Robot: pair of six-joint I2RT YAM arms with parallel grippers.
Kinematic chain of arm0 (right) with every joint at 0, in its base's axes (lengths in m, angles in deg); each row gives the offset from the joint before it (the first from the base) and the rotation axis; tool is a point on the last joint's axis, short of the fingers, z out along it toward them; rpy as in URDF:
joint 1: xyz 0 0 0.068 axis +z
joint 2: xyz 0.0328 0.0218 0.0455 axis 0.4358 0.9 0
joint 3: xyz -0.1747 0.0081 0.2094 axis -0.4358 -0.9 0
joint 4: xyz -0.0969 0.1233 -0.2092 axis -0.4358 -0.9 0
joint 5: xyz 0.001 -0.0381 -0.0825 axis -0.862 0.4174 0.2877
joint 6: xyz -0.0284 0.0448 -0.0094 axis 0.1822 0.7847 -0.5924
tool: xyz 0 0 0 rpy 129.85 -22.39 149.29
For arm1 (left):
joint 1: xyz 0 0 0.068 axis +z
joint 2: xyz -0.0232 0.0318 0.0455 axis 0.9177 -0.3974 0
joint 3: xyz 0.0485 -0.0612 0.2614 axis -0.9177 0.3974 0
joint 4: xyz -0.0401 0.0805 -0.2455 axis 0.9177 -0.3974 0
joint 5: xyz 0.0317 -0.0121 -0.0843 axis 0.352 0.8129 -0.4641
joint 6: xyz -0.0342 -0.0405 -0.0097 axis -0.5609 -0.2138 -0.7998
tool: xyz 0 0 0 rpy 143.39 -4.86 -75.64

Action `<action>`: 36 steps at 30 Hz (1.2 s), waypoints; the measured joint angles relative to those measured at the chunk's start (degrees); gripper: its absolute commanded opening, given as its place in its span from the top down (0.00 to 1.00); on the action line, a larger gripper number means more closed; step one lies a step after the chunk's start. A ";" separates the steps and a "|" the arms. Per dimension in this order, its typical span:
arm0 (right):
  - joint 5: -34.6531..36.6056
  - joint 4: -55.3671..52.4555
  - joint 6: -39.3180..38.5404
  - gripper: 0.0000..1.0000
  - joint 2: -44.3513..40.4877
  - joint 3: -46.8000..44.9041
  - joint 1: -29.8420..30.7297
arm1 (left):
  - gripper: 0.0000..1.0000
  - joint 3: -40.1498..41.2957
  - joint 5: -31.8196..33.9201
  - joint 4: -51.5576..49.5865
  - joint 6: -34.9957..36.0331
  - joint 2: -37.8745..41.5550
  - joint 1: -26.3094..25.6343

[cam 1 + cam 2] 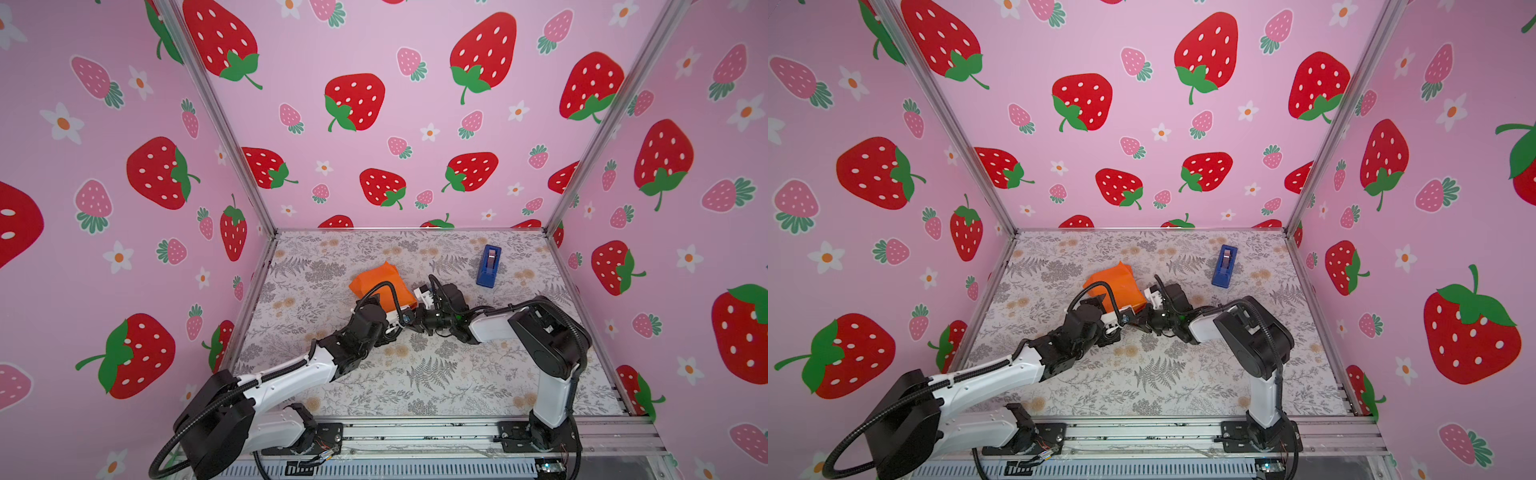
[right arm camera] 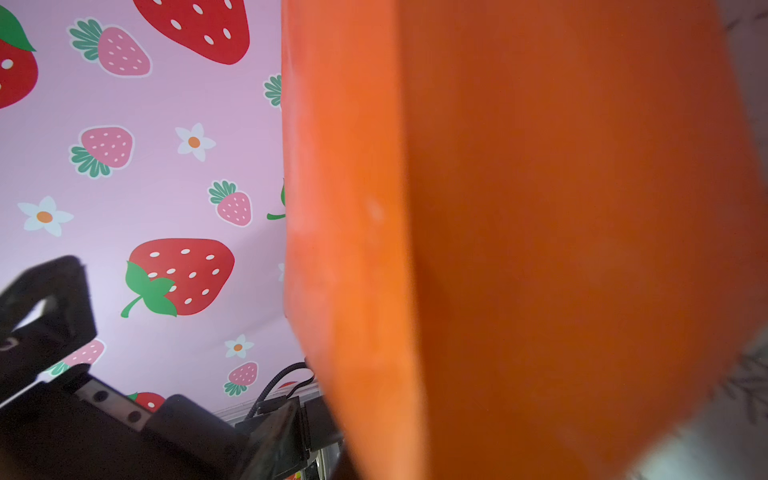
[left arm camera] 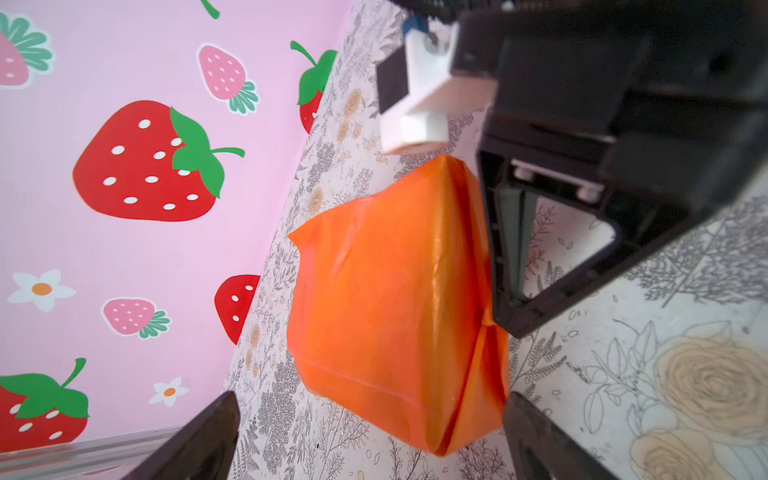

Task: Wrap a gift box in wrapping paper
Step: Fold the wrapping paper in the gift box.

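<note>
in both top views the wrapping paper [image 1: 382, 282] [image 1: 1117, 282] sits as a folded, glossy orange bundle near the middle of the floral table [image 1: 457, 374]. the gift box is hidden under it. the left gripper [image 1: 388, 305] reaches the bundle's near end and the right gripper [image 1: 417, 296] meets its right side. a blue tape dispenser [image 1: 488, 266] [image 1: 1224, 266] stands well apart at the back right.

in the left wrist view the left gripper [image 3: 372, 399] stands wide open, with one black finger on each side of the bundle's near end. neither finger clearly touches the wrapping paper [image 3: 386, 311]. the right gripper [image 3: 513, 270] is closed, its fingers together against the creased side fold. whether any paper is pinched between them cannot be told.

in the right wrist view the wrapping paper [image 2: 540, 249] fills most of the frame, blurred and very close. the right jaws are not visible here, and black parts of the left arm lie beside the paper.
</note>
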 measured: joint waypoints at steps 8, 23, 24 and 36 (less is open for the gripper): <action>-0.74 0.00 -0.02 1.00 0.00 0.00 0.04 | 0.01 -12.37 -14.75 -17.99 -11.30 -4.17 9.38; -1.53 0.28 0.59 1.00 0.42 0.59 0.15 | 0.01 -5.22 -20.65 -11.34 -0.17 -9.35 8.22; -1.55 0.28 0.63 1.00 0.44 0.59 0.17 | 0.01 -4.63 -19.50 -9.75 0.48 -9.94 7.74; -1.81 0.87 1.31 1.00 0.74 0.63 0.39 | 0.01 -1.44 -6.14 9.11 6.38 -18.86 5.44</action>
